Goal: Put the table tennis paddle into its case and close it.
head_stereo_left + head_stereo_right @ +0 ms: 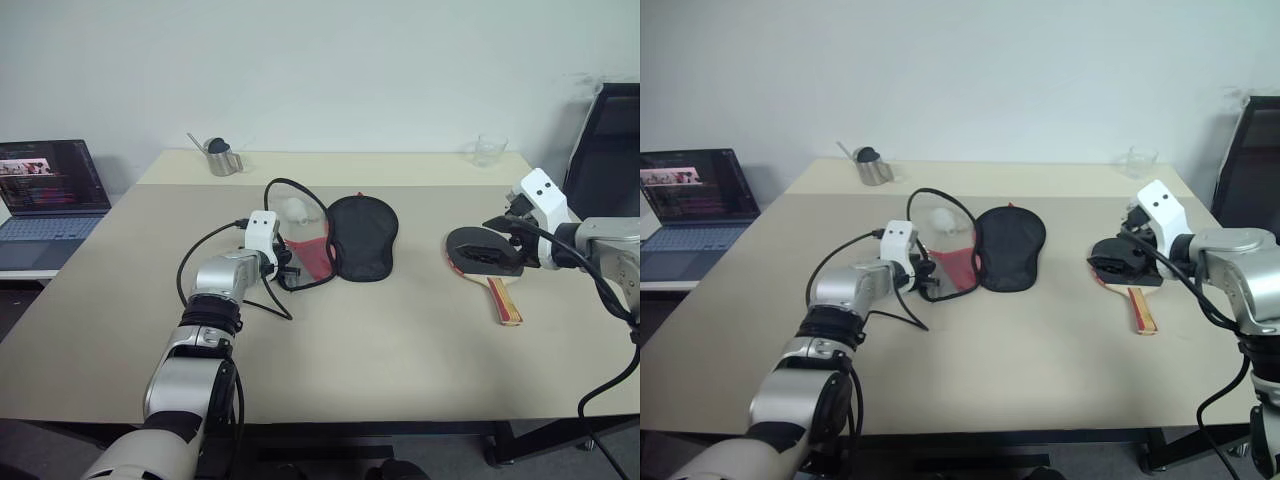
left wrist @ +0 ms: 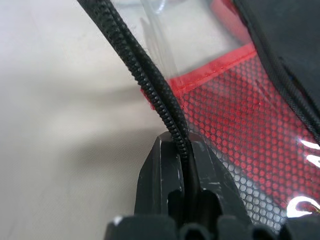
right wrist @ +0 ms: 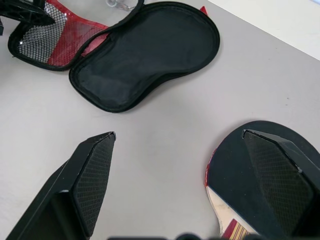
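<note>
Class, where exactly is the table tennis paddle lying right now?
The table tennis paddle lies flat on the table's right side, under the open right gripper, apart from the case.

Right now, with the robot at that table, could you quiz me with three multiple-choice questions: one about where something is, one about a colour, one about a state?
1. Where does the table tennis paddle lie?
A. inside the case
B. on the table, below the right end effector
C. on the laptop

2. What colour is the open case's mesh part?
A. red
B. blue
C. yellow

3. What is the left end effector doing?
A. hanging open
B. holding a cup
C. pinching the case's zip edge

Answers:
1 B, the paddle lies under the right end effector.
2 A, red mesh shows.
3 C, zip between fingers.
</note>
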Action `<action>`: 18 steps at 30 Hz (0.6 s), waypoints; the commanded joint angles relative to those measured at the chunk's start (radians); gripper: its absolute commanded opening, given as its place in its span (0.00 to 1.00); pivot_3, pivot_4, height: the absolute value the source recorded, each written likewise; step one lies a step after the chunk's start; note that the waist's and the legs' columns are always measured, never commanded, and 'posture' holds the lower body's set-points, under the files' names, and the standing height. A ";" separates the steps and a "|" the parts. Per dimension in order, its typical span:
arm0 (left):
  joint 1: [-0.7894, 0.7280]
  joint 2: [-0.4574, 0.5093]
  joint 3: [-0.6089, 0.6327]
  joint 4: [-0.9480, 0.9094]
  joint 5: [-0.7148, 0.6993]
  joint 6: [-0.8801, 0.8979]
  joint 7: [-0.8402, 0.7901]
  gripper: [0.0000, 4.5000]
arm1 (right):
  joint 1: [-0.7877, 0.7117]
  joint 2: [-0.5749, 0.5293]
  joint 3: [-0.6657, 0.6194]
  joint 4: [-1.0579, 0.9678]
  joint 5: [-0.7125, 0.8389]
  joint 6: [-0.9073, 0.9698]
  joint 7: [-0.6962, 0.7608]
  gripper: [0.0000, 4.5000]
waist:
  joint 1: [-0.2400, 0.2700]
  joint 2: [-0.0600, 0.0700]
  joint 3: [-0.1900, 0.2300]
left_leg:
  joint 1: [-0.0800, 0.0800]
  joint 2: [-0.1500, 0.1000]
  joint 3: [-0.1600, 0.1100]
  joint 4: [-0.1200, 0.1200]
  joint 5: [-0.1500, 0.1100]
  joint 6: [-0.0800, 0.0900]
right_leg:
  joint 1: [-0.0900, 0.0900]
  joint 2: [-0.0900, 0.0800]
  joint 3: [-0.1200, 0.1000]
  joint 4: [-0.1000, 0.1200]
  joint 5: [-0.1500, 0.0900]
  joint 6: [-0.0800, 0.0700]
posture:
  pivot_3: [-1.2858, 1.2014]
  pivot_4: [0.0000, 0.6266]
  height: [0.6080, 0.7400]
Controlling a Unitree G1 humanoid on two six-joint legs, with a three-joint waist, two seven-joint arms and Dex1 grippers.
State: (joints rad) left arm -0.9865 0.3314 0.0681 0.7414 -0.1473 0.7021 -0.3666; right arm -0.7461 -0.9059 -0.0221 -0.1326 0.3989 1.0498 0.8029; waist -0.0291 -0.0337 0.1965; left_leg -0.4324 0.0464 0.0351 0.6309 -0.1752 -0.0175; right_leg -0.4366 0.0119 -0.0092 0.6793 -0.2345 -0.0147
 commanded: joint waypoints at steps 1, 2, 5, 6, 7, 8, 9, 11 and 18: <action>-0.045 0.016 0.002 0.019 0.013 -0.051 -0.013 0.01 | -0.009 -0.004 -0.039 -0.035 0.013 0.001 -0.012 1.00 | 0.000 0.000 0.000 | 0.000 0.000 0.000 0.000 0.000 0.000 | 0.000 0.000 0.000 0.000 0.000 0.000 | 0.52 0.24 1.00; -0.049 0.020 0.006 0.031 0.016 -0.061 -0.011 0.01 | -0.009 -0.002 -0.042 -0.037 0.020 0.011 -0.015 1.00 | 0.000 0.000 0.000 | 0.000 0.000 0.000 0.000 0.000 0.000 | 0.000 0.000 0.000 0.000 0.000 0.000 | 0.52 0.24 1.00; -0.052 0.029 0.001 0.040 0.023 -0.069 -0.029 0.01 | -0.001 -0.003 -0.049 -0.049 0.036 0.025 -0.021 1.00 | 0.000 0.000 0.000 | 0.000 0.000 0.000 0.000 0.000 0.000 | 0.000 0.000 0.000 0.000 0.000 0.000 | 0.52 0.24 1.00; -0.049 0.031 -0.001 0.033 0.021 -0.066 -0.041 0.01 | 0.003 -0.005 -0.049 -0.052 0.036 0.025 -0.023 1.00 | 0.000 0.000 0.000 | 0.000 0.000 0.000 0.000 0.000 0.000 | 0.000 0.000 0.000 0.000 0.000 0.000 | 0.52 0.24 1.00; -0.047 0.031 0.000 0.026 0.018 -0.064 -0.049 0.01 | 0.005 -0.006 -0.049 -0.054 0.036 0.025 -0.025 1.00 | 0.000 0.000 0.000 | 0.000 0.000 0.000 0.000 0.000 0.000 | 0.000 0.000 0.000 0.000 0.000 0.000 | 0.52 0.24 1.00; -0.045 0.032 0.001 0.022 0.017 -0.061 -0.048 0.01 | 0.007 -0.007 -0.049 -0.053 0.035 0.024 -0.028 1.00 | 0.000 0.000 0.000 | 0.000 0.000 0.000 0.000 0.000 0.000 | 0.000 0.000 0.000 0.000 0.000 0.000 | 0.52 0.24 1.00; -0.044 0.031 0.005 0.019 0.014 -0.057 -0.051 0.12 | 0.007 -0.006 -0.048 -0.053 0.034 0.023 -0.029 1.00 | 0.000 0.000 0.000 | 0.000 0.000 0.000 0.000 0.000 0.000 | 0.000 0.000 0.000 0.000 0.000 0.000 | 0.52 0.24 1.00; -0.041 0.028 0.011 0.013 0.007 -0.048 -0.052 0.24 | 0.007 -0.004 -0.047 -0.052 0.034 0.021 -0.032 1.00 | 0.000 0.000 0.000 | 0.000 0.000 0.000 0.000 0.000 0.000 | 0.000 0.000 0.000 0.000 0.000 0.000 | 0.52 0.24 1.00; -0.028 0.058 -0.041 -0.043 0.029 -0.075 -0.145 0.80 | 0.000 0.009 -0.048 -0.044 0.046 0.085 -0.064 1.00 | 0.000 0.000 0.000 | 0.000 0.000 0.000 0.000 0.000 0.000 | 0.000 0.000 0.000 0.000 0.000 0.000 | 0.52 0.24 1.00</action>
State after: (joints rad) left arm -1.0002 0.3585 0.0453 0.7572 -0.1293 0.6603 -0.4556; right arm -0.7314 -0.8931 -0.0281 -0.1549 0.4340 1.1106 0.7548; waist -0.0295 -0.0337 0.1965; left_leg -0.4325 0.0466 0.0353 0.6307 -0.1752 -0.0175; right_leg -0.4369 0.0119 -0.0090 0.6792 -0.2346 -0.0147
